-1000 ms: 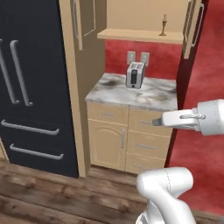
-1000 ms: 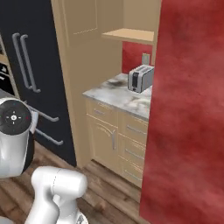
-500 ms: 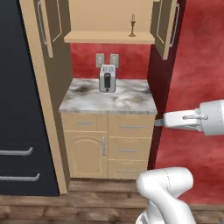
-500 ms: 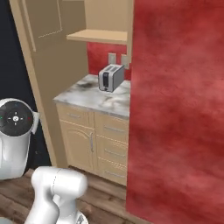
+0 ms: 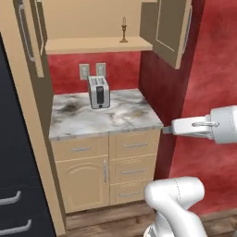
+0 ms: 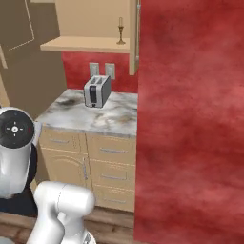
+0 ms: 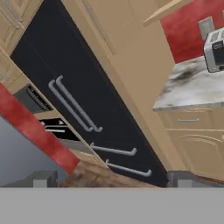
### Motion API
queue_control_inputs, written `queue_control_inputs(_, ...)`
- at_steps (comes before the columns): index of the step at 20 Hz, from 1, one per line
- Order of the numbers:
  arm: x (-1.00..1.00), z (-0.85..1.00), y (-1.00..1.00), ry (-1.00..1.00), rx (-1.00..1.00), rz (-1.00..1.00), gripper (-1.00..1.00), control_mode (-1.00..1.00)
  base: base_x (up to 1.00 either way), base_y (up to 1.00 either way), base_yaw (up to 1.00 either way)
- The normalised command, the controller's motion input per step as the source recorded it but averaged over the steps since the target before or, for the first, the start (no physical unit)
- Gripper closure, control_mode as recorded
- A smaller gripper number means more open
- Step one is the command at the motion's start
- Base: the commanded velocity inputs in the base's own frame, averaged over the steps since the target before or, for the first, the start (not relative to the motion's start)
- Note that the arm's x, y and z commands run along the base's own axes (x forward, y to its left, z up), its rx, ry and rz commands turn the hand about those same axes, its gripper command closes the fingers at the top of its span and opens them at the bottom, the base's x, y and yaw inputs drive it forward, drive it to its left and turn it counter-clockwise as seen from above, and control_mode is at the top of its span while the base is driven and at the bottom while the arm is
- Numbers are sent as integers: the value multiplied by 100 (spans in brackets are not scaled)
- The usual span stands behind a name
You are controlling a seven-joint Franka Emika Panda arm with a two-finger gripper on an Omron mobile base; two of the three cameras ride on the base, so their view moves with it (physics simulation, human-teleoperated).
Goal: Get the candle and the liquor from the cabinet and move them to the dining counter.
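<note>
Approach step, nothing fetched yet. Candle (image 5: 123, 29) upright on shelf of open cabinet (image 5: 169, 32), above toaster (image 5: 98, 91) on desk (image 5: 121, 116). End effector (image 7: 111, 178) open, empty, low. Next: raise arm to shelf, grip candle holder.

My own wrist and forearm cover part of the red wall (image 5: 217, 83) on the left base side. The cabinet (image 5: 92, 23) runs off the top edge, so its upper shelves are cut away. The candle (image 5: 123, 30) is too small to show its flame end or holder foot clearly. The toaster (image 7: 214, 50) is clipped by my hand view's right edge, and the black fridge (image 5: 14, 152) by the top.
</note>
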Motion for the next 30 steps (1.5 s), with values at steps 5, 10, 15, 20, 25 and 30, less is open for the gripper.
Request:
queue_control_inputs(5, 0, 0, 0, 0, 0, 0, -100, 100, 67, 45, -37)
queue_control_inputs(10, 0, 0, 0, 0, 0, 0, -100, 100, 72, 59, -31)
queue_control_inputs(15, 0, 0, 0, 0, 0, 0, -100, 100, 70, 63, -23)
queue_control_inputs(20, 0, 0, 0, 0, 0, 0, -100, 100, 64, 21, -14)
queue_control_inputs(25, 0, 0, 0, 0, 0, 0, -100, 100, 61, 11, -7)
queue_control_inputs(30, 13, 0, 10, 0, -6, -5, -100, -100, 19, 8, -2)
